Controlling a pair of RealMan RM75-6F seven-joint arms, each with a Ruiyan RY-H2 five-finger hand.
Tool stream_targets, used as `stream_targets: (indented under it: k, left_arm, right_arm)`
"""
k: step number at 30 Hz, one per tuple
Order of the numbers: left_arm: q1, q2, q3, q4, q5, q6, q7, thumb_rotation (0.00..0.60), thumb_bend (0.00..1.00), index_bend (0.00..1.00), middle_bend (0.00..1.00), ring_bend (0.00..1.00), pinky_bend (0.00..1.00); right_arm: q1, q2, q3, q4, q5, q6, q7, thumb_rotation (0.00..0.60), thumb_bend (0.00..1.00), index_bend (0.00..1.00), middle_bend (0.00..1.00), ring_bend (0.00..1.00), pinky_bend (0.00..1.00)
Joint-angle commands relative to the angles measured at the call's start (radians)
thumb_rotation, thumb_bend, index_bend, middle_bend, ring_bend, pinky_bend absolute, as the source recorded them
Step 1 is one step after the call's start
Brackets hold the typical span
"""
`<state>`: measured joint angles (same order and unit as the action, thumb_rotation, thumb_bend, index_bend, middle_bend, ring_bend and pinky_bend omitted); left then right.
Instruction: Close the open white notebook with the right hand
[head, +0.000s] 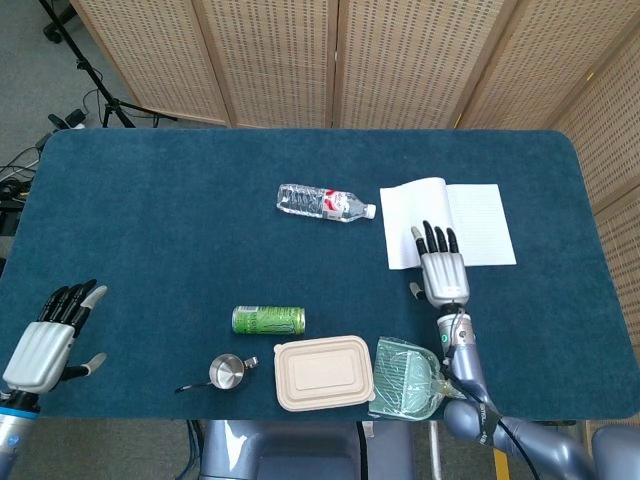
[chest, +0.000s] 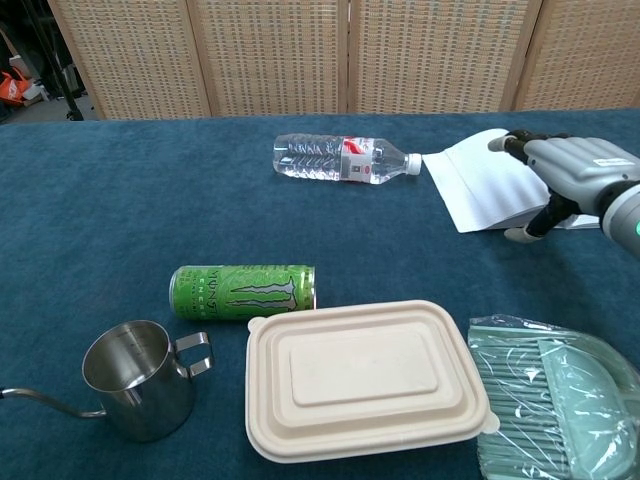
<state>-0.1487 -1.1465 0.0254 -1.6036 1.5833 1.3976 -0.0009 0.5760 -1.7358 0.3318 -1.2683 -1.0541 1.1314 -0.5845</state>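
Note:
The white notebook (head: 447, 221) (chest: 478, 180) lies open and flat at the right of the blue table, its left page blank and its right page lined. My right hand (head: 440, 270) (chest: 565, 172) is open and flat, palm down, at the notebook's near edge, with its fingertips reaching over the left page. Whether it touches the paper I cannot tell. My left hand (head: 50, 335) is open, fingers apart, holding nothing, at the table's near left corner, far from the notebook.
A clear water bottle (head: 326, 202) lies left of the notebook. Near the front edge are a green can (head: 268, 320), a steel cup (head: 226, 372), a beige lidded box (head: 323, 372) and a green dustpan (head: 405, 378) just behind my right wrist.

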Motion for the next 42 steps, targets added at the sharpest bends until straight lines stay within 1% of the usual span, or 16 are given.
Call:
stream_targets:
  k: [1, 7, 22, 42]
  left_arm:
    - [-0.001, -0.002, 0.001, 0.0, 0.001, -0.001, 0.003, 0.6, 0.18, 0.0, 0.0, 0.0, 0.0]
    - [-0.001, -0.005, 0.006, -0.003, 0.009, -0.001, 0.007, 0.6, 0.18, 0.0, 0.0, 0.0, 0.0]
    - [-0.008, -0.011, 0.009, -0.001, 0.003, -0.015, 0.015, 0.6, 0.18, 0.0, 0.0, 0.0, 0.0]
    - [-0.012, -0.012, 0.015, -0.002, 0.008, -0.02, 0.012, 0.6, 0.19, 0.0, 0.0, 0.0, 0.0]
  right_arm:
    - [0.016, -0.013, 0.004, 0.049, -0.013, -0.004, 0.036, 0.6, 0.26, 0.0, 0.0, 0.0, 0.0]
    - [0.031, -0.024, 0.011, 0.106, -0.006, -0.021, 0.074, 0.6, 0.26, 0.0, 0.0, 0.0, 0.0]
    - [0.067, -0.067, 0.008, 0.249, 0.009, -0.075, 0.149, 0.6, 0.26, 0.0, 0.0, 0.0, 0.0]
    - [0.098, -0.109, 0.003, 0.352, 0.013, -0.113, 0.198, 0.6, 0.26, 0.0, 0.0, 0.0, 0.0]
